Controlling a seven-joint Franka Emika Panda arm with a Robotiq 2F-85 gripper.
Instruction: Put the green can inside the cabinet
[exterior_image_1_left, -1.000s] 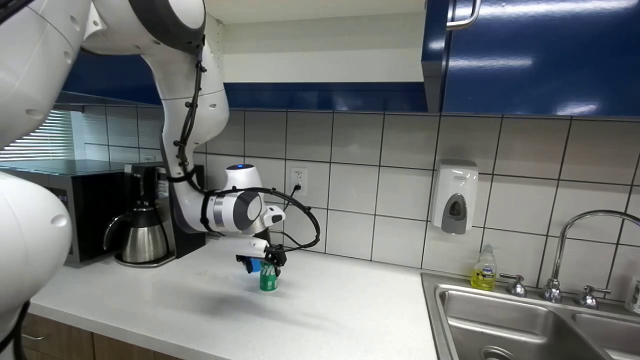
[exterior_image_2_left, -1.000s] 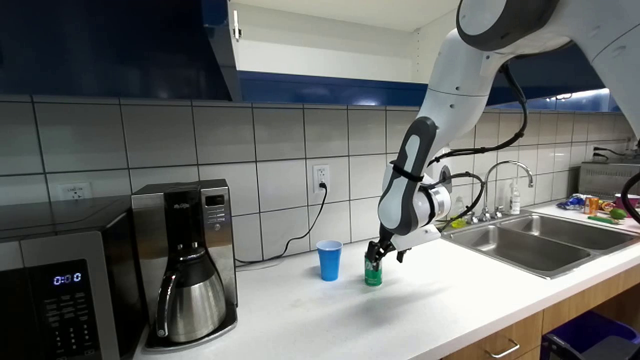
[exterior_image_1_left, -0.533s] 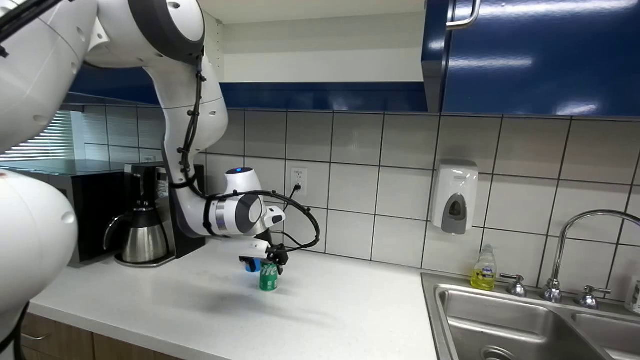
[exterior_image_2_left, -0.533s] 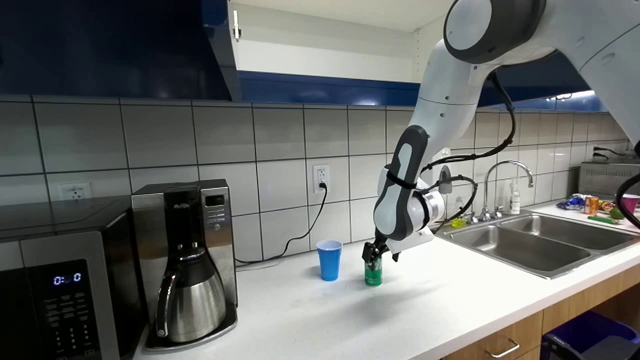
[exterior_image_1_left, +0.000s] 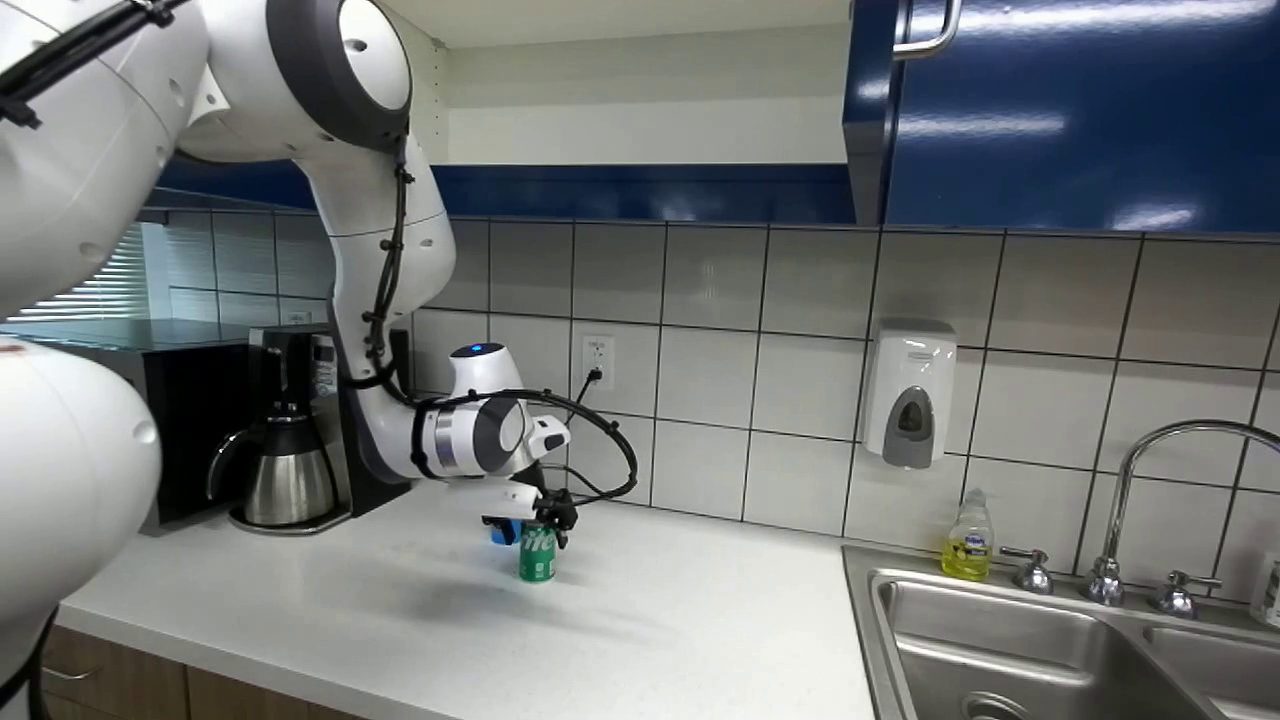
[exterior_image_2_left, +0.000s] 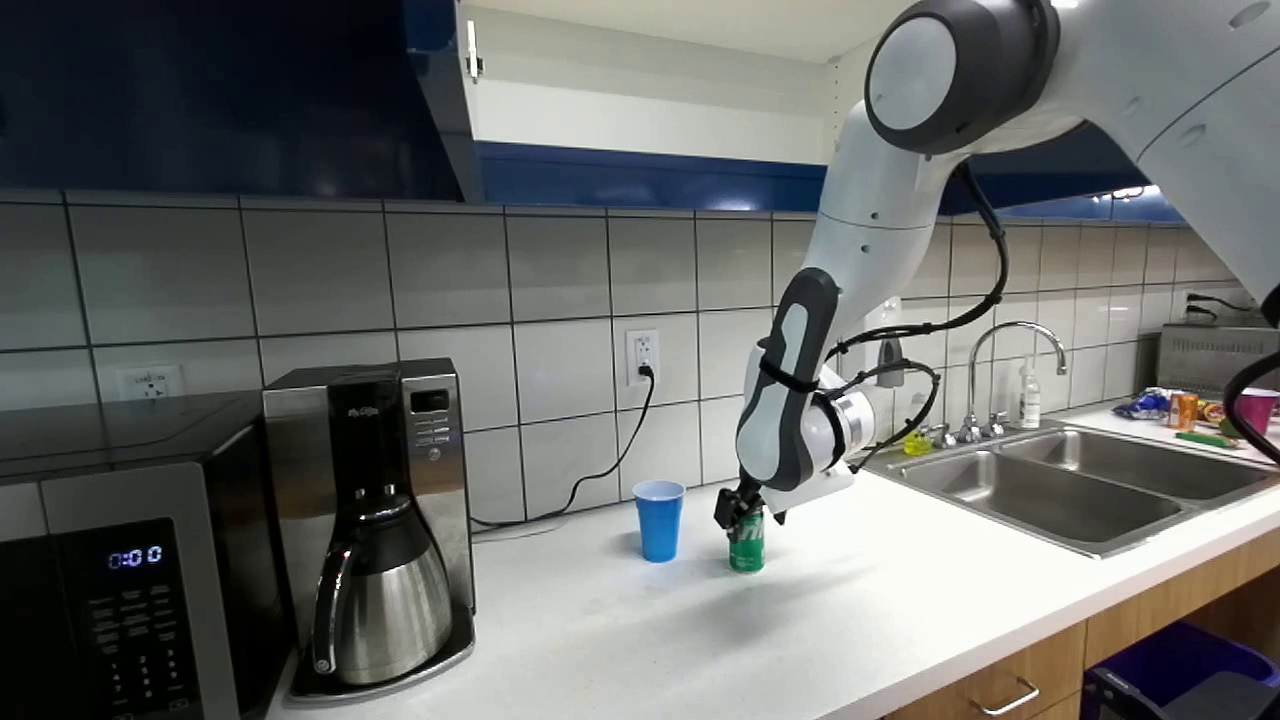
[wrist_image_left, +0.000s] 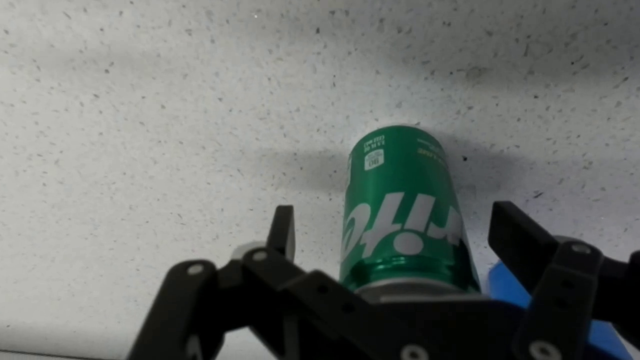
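Note:
The green can (exterior_image_1_left: 537, 558) stands upright on the white counter and shows in both exterior views (exterior_image_2_left: 746, 553). In the wrist view the can (wrist_image_left: 400, 185) lies between the two black fingers, with a gap on each side. My gripper (wrist_image_left: 392, 220) is open around the can's upper part and does not appear to touch it. The gripper also shows low over the can in both exterior views (exterior_image_1_left: 534, 537) (exterior_image_2_left: 752, 524). The can's top is partly hidden by the gripper. The blue cabinet (exterior_image_1_left: 650, 192) is open above the counter, with its pale interior (exterior_image_2_left: 650, 120) in view.
A blue cup (exterior_image_2_left: 659, 522) stands beside the can, close to one finger in the wrist view (wrist_image_left: 507, 284). A coffee maker (exterior_image_2_left: 432, 410) and a microwave (exterior_image_2_left: 130, 640) stand to one side. A sink (exterior_image_1_left: 862, 620) is at the other. A blue cabinet with a silver handle (exterior_image_1_left: 1080, 130) adjoins the open one.
The arm has shifted slightly, and the gripper has moved a little sideways and lower at the can. The can and the cup have not moved.

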